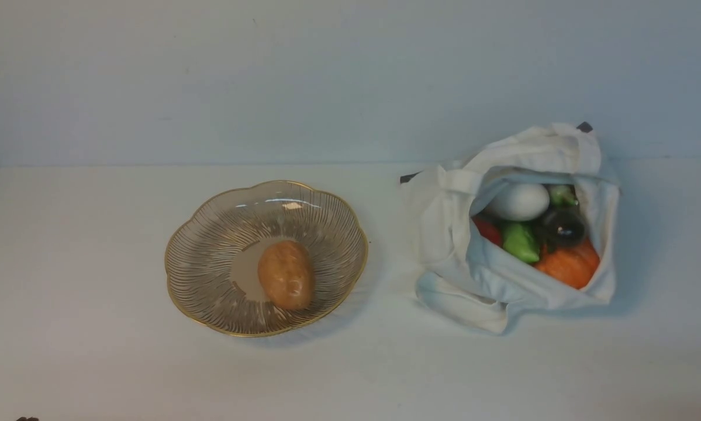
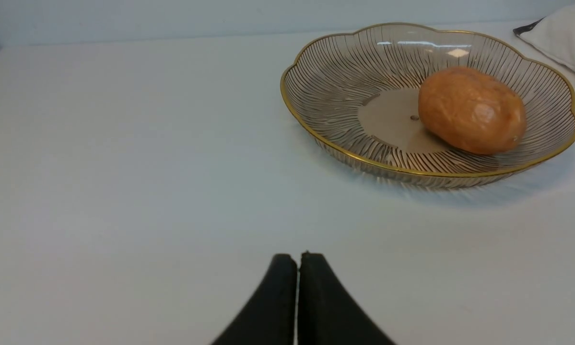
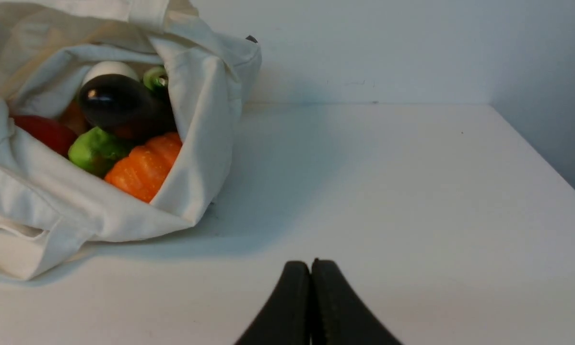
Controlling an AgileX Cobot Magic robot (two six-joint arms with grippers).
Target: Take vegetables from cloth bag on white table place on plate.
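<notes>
Front view: we see the white table (image 1: 93, 351) w/ the plate (image 1: 210, 269) left of centre, set back from the near edge, and the brown potato (image 1: 286, 275) lying in it, a bit right of the plate's flat middle. The cloth bag (image 1: 461, 275) slumps near the far edge on the right side, mouth open toward us. Inside we make out the white egg-shaped one (image 1: 520, 202), the red one (image 1: 488, 230), the green pepper (image 1: 521, 242), the dark eggplant (image 1: 562, 227) and the orange pumpkin (image 1: 567, 266). Neither arm shows here.

Left wrist view: only this cam gives us the left gripper (image 2: 298, 261) — its black fingers pressed together, nothing between them, over bare table well apart from the plate. Potato rests alone in the plate; a corner of the bag peeks in beyond it.

Right wrist view: the right gripper (image 3: 310, 268) is likewise clamped shut and empty, above bare table near the bag but not touching it. From this side the eggplant sits on top, pumpkin and pepper in front of it at the bag's mouth, the egg-shaped one mostly hidden behind — the plate isn't seen from here.
</notes>
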